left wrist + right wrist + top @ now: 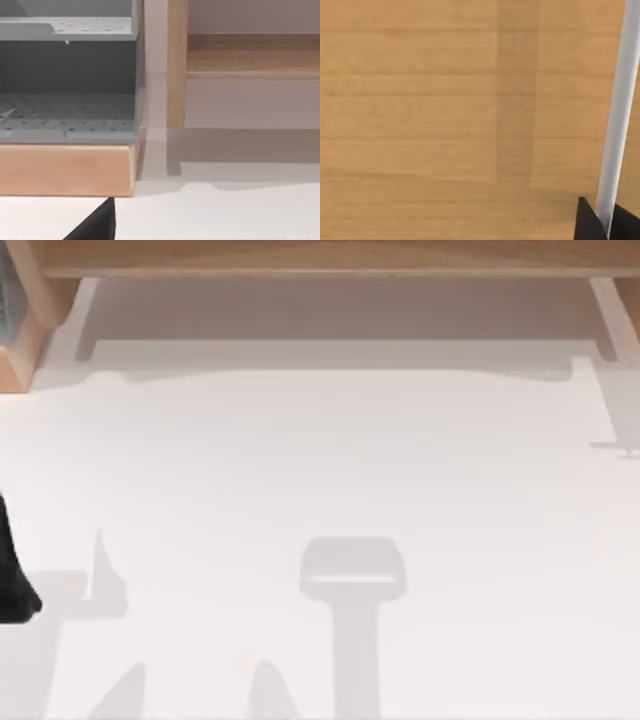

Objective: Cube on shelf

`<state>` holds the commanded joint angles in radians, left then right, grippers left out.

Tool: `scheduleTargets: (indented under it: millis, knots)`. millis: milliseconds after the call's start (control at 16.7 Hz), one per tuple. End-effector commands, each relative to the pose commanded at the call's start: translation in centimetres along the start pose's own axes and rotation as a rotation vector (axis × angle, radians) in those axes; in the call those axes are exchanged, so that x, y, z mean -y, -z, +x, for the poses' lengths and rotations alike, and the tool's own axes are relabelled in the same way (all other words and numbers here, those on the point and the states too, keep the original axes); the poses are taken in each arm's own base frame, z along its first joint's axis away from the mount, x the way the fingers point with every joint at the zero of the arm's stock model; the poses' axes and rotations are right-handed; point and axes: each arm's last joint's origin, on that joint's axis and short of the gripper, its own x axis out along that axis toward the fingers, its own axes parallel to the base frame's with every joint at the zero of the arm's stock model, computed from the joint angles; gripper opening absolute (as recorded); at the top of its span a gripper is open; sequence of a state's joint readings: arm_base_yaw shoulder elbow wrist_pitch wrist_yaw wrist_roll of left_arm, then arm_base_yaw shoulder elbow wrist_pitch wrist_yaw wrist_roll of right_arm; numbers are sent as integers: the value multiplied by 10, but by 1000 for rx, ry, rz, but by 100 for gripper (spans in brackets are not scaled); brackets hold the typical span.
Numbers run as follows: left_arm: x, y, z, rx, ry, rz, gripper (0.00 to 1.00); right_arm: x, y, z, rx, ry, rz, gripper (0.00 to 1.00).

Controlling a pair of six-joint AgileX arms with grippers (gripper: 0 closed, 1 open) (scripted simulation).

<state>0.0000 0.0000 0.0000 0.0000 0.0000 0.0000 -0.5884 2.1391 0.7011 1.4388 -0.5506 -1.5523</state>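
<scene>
The white table (pixel 320 490) is seen from above, with the long light-brown wooden shelf (pixel 320 255) at its far edge. That shelf (pixel 250 60) is faced low from the left wrist. Its wood (pixel 445 100) is seen very close from the right wrist.

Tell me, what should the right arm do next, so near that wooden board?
Probably raise the right gripper straight up: its wrist view looks closely onto the shelf board, so rising first avoids scraping. The left gripper sits parked far left.

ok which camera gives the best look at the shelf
The left wrist view. It shows the shelf side-on, with one upright support standing on the table and the board running off from it. The top view catches the board along its far edge with a pale support at each end. The right wrist view shows close-up wood grain.
</scene>
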Motion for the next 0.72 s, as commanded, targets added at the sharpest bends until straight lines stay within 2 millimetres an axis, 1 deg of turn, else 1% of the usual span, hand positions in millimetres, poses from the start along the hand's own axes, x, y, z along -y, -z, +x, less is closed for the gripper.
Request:
scheduleTargets:
  millis: [60,180,480,600,720]
  knots:
    - [0,0,0,0,0,0,100,0,0,-1,-1,1,-1,0]
    - [0,0,0,0,0,0,100,0,2,-12,-4,1,0,0]
    - [0,0,0,0,0,0,100,-1,0,-57,0,-3,5,0]
    - [0,0,0,0,0,0,100,0,0,-63,0,0,0,0]
    - [0,0,0,0,0,0,100,0,0,-63,0,0,0,0]
